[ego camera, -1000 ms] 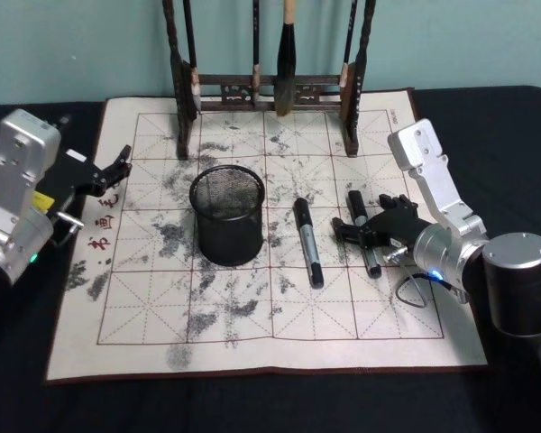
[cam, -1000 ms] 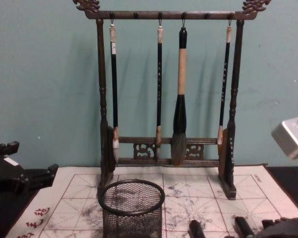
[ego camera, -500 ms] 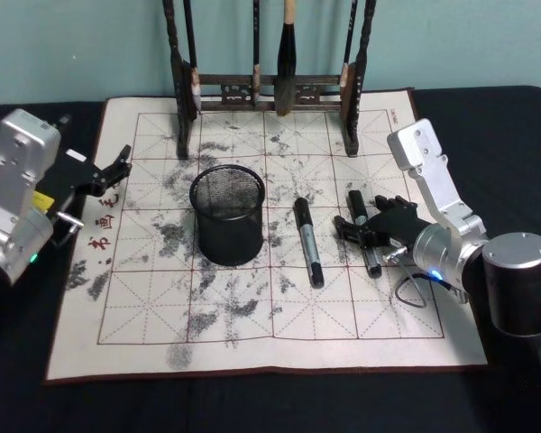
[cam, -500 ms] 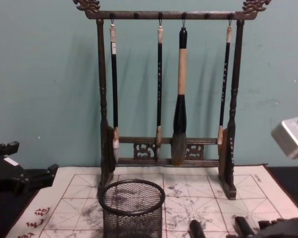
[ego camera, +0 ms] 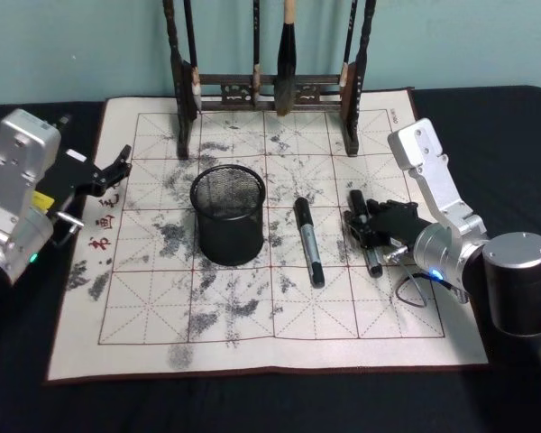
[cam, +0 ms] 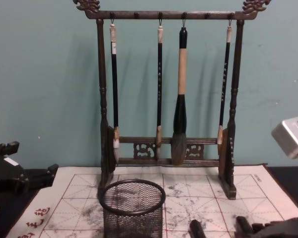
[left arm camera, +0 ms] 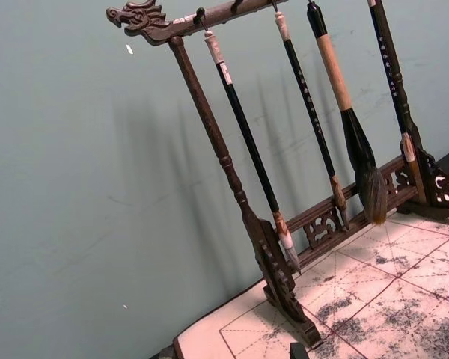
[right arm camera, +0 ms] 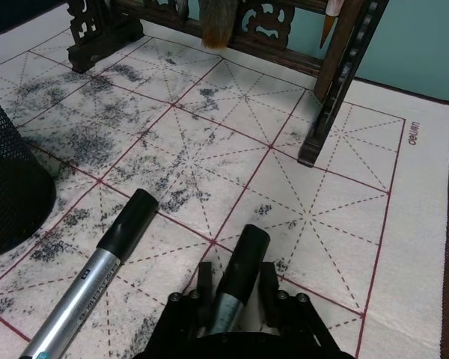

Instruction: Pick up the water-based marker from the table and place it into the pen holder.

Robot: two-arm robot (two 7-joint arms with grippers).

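Our right gripper (ego camera: pixel 364 227) sits low on the white mat (ego camera: pixel 252 316) of the worktop (ego camera: pixel 487 117). Its jaws seem to squeeze a marker (right arm camera: pixel 243 250) that lies flat there. The marker's back end sticks out past the gripper. A second marker (ego camera: pixel 308 242) lies loose between it and the pen holder (ego camera: pixel 227 225). Our left gripper (ego camera: pixel 123 164) hangs at the mat's left edge, jaws apart.
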